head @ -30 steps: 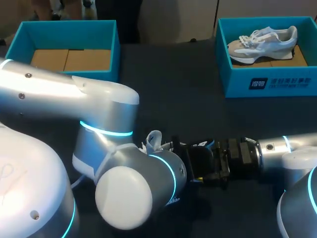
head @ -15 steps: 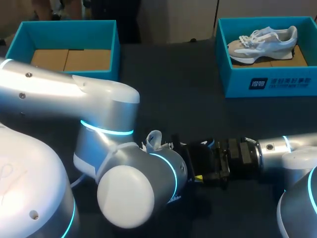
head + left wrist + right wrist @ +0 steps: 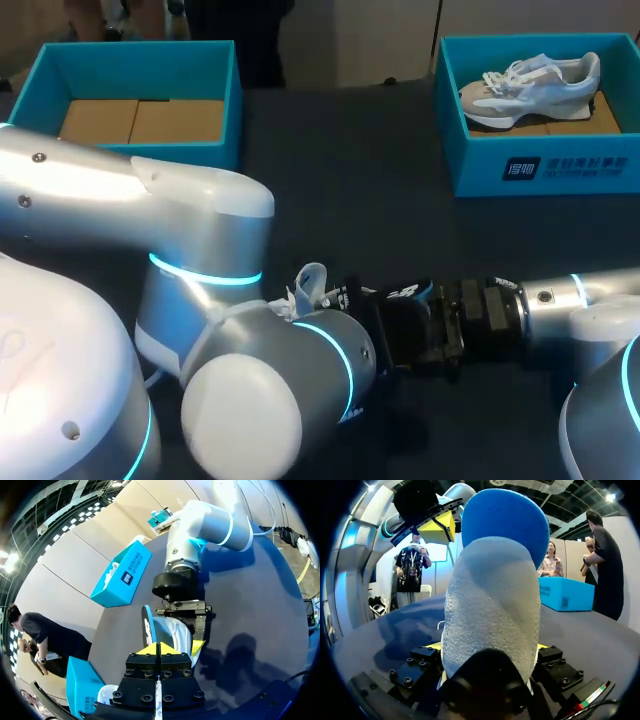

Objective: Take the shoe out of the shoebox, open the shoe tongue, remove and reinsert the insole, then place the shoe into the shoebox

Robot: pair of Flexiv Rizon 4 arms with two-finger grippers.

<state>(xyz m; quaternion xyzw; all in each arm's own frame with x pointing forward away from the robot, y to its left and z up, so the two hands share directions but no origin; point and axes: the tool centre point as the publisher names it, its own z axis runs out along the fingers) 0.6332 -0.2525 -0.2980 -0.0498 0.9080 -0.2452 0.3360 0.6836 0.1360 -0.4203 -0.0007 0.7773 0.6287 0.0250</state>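
Head cam looked down from above/behind on table. L wrist cam faced R arm, near shoe; R wrist cam sat v. close behind shoe. All 3 shared it.

Soft, even overhead light falls on the dark table, laying a broad pale sheen on the left arm, whose cyan rings glow. In the left wrist view, ceiling lamps flare high beyond the table and soft shadows pool beside the shoe. In the right wrist view the shoe is brightly lit above, dark underneath nearest the gripper.
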